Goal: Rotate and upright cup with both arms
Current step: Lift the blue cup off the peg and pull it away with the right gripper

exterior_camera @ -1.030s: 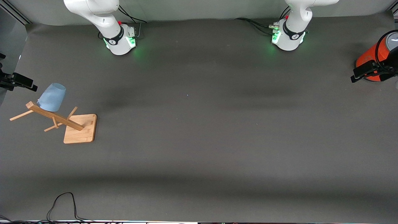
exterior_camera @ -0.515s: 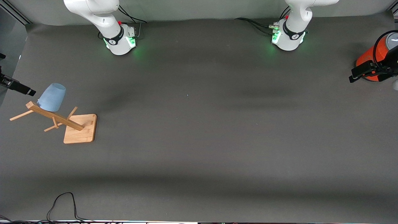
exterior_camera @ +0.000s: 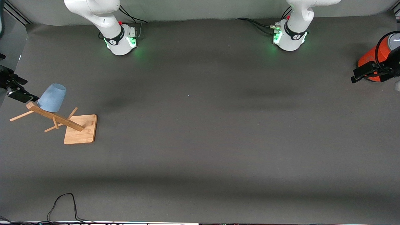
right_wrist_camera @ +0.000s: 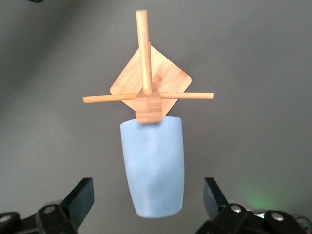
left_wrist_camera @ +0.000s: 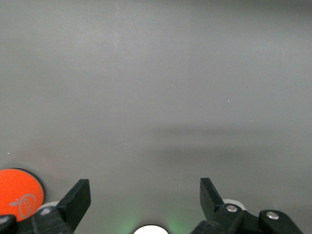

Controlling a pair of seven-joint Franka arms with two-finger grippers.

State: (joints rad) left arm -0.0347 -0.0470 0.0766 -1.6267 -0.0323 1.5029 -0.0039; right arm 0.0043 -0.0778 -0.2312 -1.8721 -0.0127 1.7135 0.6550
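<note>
The pale-blue cup [exterior_camera: 52,97] hangs upside down, tilted, on the top of a wooden peg stand [exterior_camera: 80,128] at the right arm's end of the table. My right gripper [exterior_camera: 25,92] is open beside the cup, at the table's edge. In the right wrist view the cup [right_wrist_camera: 153,165] points base-first toward my right gripper [right_wrist_camera: 147,190], and its base lies between the spread fingers [right_wrist_camera: 80,195] without touching them. My left gripper [exterior_camera: 359,73] is open and empty at the left arm's end, beside the orange cylinder. It also shows open in the left wrist view [left_wrist_camera: 144,187].
The wooden stand [right_wrist_camera: 165,73] has a square base and several thin pegs sticking out sideways. An orange cylinder with a grey top [exterior_camera: 372,59] stands at the left arm's end, also in the left wrist view [left_wrist_camera: 19,195]. A black cable [exterior_camera: 62,203] loops at the near edge.
My right gripper has moved closer to the cup, turning noticeably. My left gripper shifted slightly beside the orange cylinder, then stayed still. The cup has not moved.
</note>
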